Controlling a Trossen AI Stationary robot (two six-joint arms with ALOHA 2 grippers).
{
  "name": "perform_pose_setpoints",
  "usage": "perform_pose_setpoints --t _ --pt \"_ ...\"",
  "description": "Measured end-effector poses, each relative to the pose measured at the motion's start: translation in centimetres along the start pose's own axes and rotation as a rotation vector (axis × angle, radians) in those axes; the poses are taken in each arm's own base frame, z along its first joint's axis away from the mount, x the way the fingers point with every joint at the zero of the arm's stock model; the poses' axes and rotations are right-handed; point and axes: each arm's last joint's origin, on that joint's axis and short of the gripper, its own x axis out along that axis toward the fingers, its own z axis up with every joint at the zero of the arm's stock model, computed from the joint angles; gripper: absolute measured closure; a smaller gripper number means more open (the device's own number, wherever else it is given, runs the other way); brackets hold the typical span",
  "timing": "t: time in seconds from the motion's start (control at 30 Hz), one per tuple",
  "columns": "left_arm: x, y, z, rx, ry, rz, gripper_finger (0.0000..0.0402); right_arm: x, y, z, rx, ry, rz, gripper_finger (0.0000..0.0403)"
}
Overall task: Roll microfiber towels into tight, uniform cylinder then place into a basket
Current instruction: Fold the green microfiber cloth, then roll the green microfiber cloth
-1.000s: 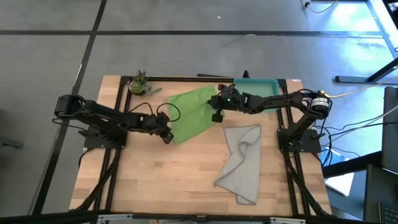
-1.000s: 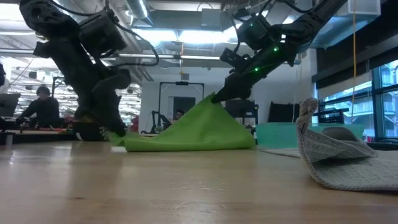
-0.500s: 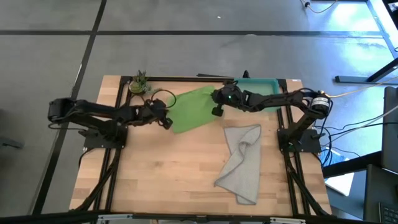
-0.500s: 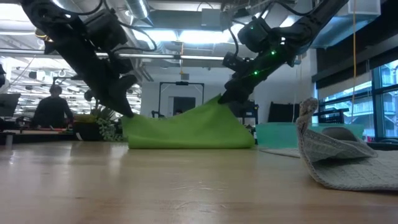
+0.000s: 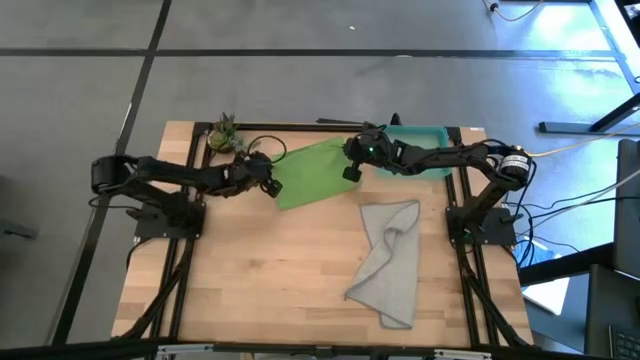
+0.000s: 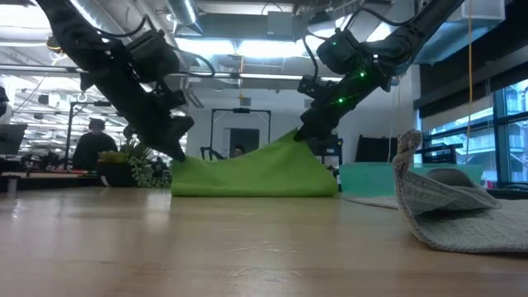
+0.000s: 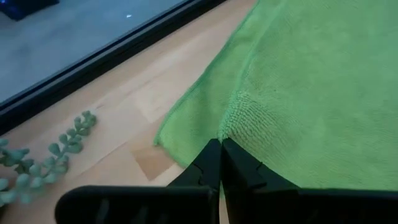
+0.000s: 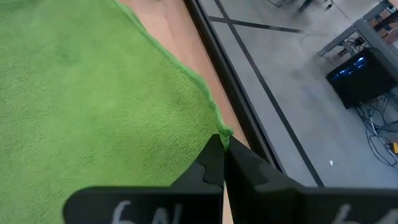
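The left tool [image 5: 272,187], fingers pinched shut, grips the left edge of the lime green towel [image 5: 312,171] at the far tabletop [image 5: 260,280]. The right tool [image 5: 350,172], likewise closed, holds its right corner, so the cloth hangs taut between them, probably for spreading flat. Right of it lies the grey towel [image 5: 390,258], crumpled; the basket [image 5: 428,133] waits far right.

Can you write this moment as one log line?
left gripper: pinching lime green microfiber towel | right gripper: pinching its opposite edge | towel: lifted
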Motion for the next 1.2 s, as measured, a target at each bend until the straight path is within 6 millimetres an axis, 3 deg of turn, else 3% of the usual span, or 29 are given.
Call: perform_pose_setpoints --t 0.27,0.83,0.93,1.07,1.2 --pt "1.0 0.4 -0.1 0.004 0.010 0.028 0.0389 0.0 0.0 0.0 0.003 0.001 0.001 0.0389" --pt "1.6 1.6 0.4 -0.047 -0.002 0.060 0.0307 0.0 0.0 0.1 0.007 -0.007 0.011 0.0301" --pt "1.6 1.3 0.9 -0.071 -0.043 -0.004 0.0305 0.0 0.4 0.1 0.020 -0.045 0.141 0.0284" --pt "1.6 0.4 0.9 -0.040 -0.005 -0.238 0.0308 -0.2 1.4 -0.4 0.087 -0.028 0.387 0.0278" --pt "2.1 -0.4 0.0 0.017 0.056 -0.309 0.0307 0.3 2.3 -1.7 0.135 0.058 0.438 0.0277"
